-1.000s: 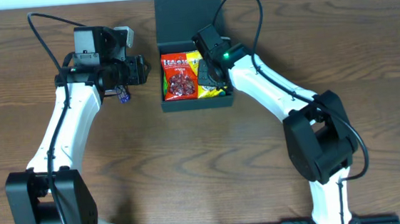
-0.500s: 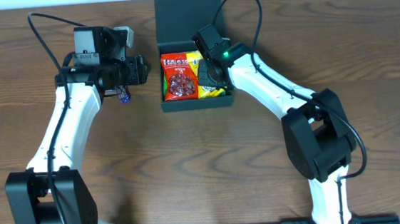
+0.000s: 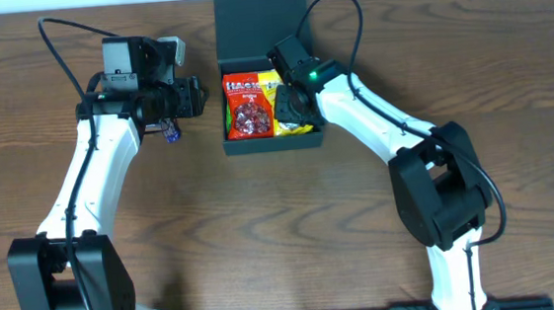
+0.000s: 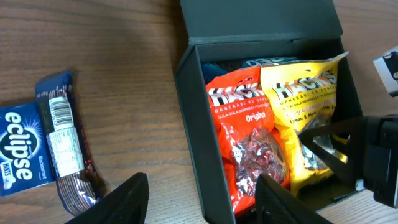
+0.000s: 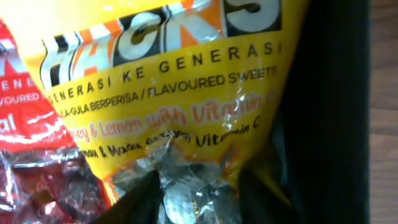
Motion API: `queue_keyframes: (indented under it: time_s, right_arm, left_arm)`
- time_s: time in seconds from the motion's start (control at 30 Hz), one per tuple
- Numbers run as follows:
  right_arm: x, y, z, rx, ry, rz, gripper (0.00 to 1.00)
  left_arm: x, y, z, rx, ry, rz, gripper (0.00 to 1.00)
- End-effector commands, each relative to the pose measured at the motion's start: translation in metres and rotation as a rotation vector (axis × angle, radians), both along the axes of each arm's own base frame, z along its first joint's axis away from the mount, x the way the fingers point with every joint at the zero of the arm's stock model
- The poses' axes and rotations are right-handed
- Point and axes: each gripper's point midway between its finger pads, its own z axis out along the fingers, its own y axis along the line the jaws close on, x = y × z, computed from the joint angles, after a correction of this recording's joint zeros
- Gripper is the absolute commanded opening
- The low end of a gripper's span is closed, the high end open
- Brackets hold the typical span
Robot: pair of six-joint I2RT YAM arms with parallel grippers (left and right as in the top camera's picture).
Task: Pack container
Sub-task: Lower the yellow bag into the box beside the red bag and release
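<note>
Brown wooden desk (image 3: pixel 263 225) seen from overhead; on it the container (image 3: pixel 274 142), lid thrown back, just right of left jaws and directly beneath right jaws; red packet (image 3: pixel 246 106) and yellow packet (image 3: pixel 271 84) inside. From left wrist: left jaws released, gripping nothing; container (image 4: pixel 200 124) just beyond them; blue Eclipse packet (image 4: pixel 22 149) beyond and leftward in this view, on bare desk. From right wrist: right jaws parted astride crinkled end of yellow packet (image 5: pixel 174 93); cannot tell whether touching; dark wall of container (image 5: pixel 329 93) rightward.
</note>
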Motion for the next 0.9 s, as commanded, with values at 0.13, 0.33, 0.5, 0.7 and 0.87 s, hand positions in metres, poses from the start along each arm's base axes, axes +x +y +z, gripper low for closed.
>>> queue_keyframes:
  time_s: [0.13, 0.33, 0.5, 0.7, 0.87]
  right_arm:
    - [0.005, 0.006, 0.058, 0.060, -0.112, 0.057, 0.52]
    - [0.013, 0.010, 0.098, 0.099, -0.222, 0.092, 0.37]
    - [0.029, 0.006, 0.097, 0.051, -0.287, 0.082, 0.01]
    - [0.037, 0.000, 0.063, -0.026, -0.265, 0.084, 0.01]
    - [0.042, 0.002, 0.026, -0.050, -0.225, 0.085, 0.02]
  left_arm:
    - [0.000, 0.003, 0.009, 0.003, -0.024, 0.004, 0.56]
    - [0.000, 0.003, 0.009, 0.003, -0.024, 0.005, 0.56]
    - [0.000, 0.003, 0.009, 0.003, -0.024, 0.005, 0.56]
    - [0.000, 0.003, 0.009, 0.003, -0.024, 0.005, 0.56]
    - [0.000, 0.003, 0.009, 0.003, -0.024, 0.004, 0.56]
